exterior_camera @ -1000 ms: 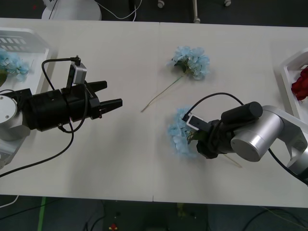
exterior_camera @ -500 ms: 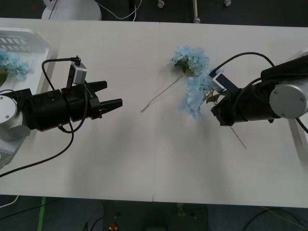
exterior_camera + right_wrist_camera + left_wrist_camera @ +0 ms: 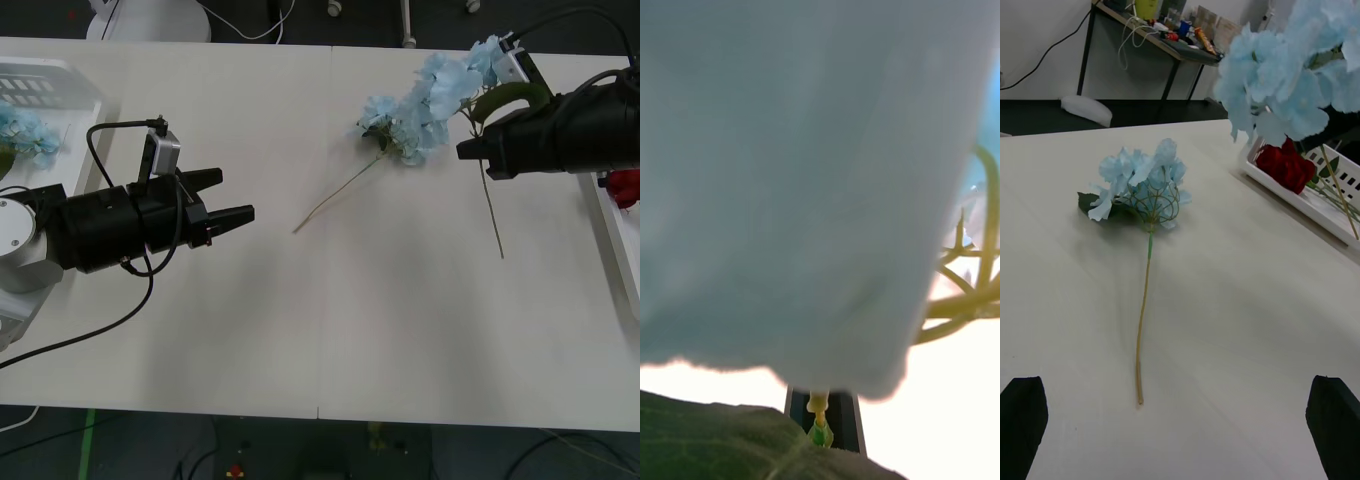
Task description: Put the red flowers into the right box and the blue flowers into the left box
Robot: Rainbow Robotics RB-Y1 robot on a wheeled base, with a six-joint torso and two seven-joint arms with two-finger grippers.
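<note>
Blue flower [image 3: 447, 85] got lifted off the table, clamped in the right gripper [image 3: 478, 150] near the right box [image 3: 607, 215]; left gripper [image 3: 232, 205] sat open.

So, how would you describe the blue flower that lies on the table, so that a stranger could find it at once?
Start at the pale table and look toward its far side, right of the middle seam. There a light-blue artificial petal cluster lies flat, its thin stem running toward the black left gripper. Unlike the similar blue cluster held up in the right gripper, nothing holds it.
</note>
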